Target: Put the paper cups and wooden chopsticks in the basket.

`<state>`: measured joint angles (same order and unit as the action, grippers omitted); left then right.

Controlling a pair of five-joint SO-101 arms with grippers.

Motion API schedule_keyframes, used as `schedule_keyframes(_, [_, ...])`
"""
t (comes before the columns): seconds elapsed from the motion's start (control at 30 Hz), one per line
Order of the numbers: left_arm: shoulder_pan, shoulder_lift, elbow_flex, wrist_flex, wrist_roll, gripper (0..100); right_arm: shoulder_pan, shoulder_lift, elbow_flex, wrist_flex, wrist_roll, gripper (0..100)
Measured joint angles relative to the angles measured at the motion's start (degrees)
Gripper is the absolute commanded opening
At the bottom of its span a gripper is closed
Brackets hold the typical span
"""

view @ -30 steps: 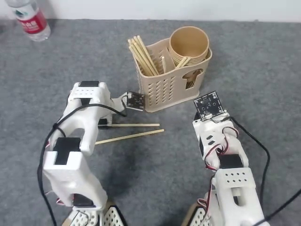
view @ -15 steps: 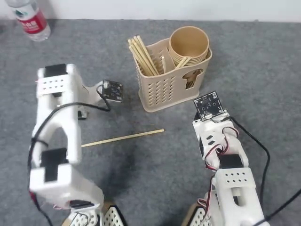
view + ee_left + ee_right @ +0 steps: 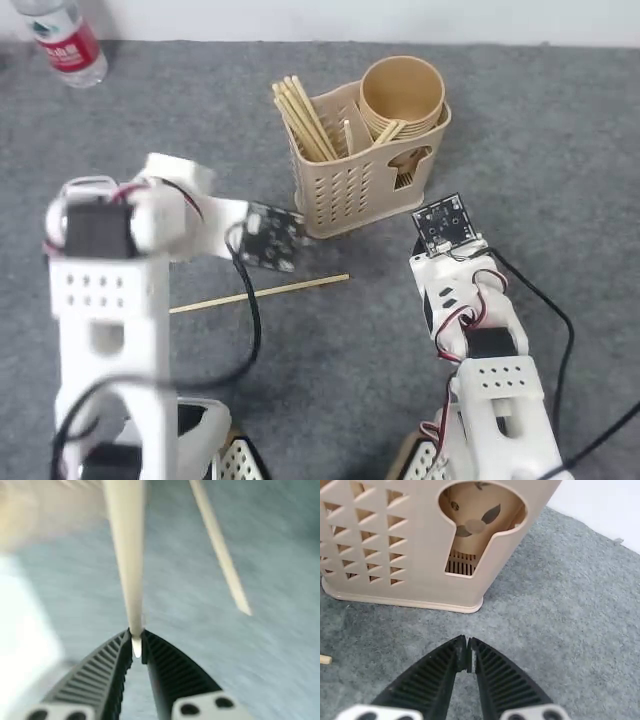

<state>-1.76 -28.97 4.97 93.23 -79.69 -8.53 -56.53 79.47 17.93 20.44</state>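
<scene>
Since one second ago the left arm has risen from the floor and carried one of the two lying sticks away with it; its wrist now hangs nearer to the basket than half a second ago. The right arm has not moved.

The left gripper [image 3: 135, 641] is closed almost fully on a pale wooden chopstick [image 3: 125, 555], pinching only its very end, so the stick points forward, away from the jaws. Below and beside it, a second wooden chopstick [image 3: 260, 292] lies flat on the grey carpet [image 3: 330, 390]. The right gripper [image 3: 468, 655] is closed and holds nothing; just ahead of its tips stands the beige plastic basket [image 3: 355, 195], which already has brown paper cups [image 3: 400, 95] and a bundle of chopsticks [image 3: 300, 118] inside.

I judge such a stick to be very light, stiff and smooth. Gripped at the end, it can turn between the jaws, so a slow move seems wise. For the lying one, a hold nearer to the middle, with the jaws across it, would be steadier. The carpet looks soft, so fingertips can probably press into it to get under the thin wood.

Far from both grippers, a clear plastic bottle with a red label [image 3: 62, 40] stands by the white wall [image 3: 300, 15].
</scene>
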Motion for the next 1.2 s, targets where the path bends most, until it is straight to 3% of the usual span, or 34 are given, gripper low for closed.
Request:
schedule_keyframes(0.33, [16.1,-5.3,-10.1,-20.0,40.7,1,0.0,0.0,0.0,0.0,0.0,0.8])
schedule_keyframes(0.53, [20.2,0.4,-15.4,-31.9,63.7,1,0.0,0.0,0.0,0.0,0.0,0.8])
schedule_keyframes(0.67, [20.3,7.2,-15.4,-38.3,74.9,1,0.0,0.0,0.0,0.0,0.0,0.8])
schedule_keyframes(0.87, [20.3,16.2,-13.5,-42.8,79.5,1,0.0,0.0,0.0,0.0,0.0,0.8])
schedule_keyframes(1.2, [16.3,17.9,-5.0,-36.0,79.8,1,0.0,0.0,0.0,0.0,0.0,0.8])
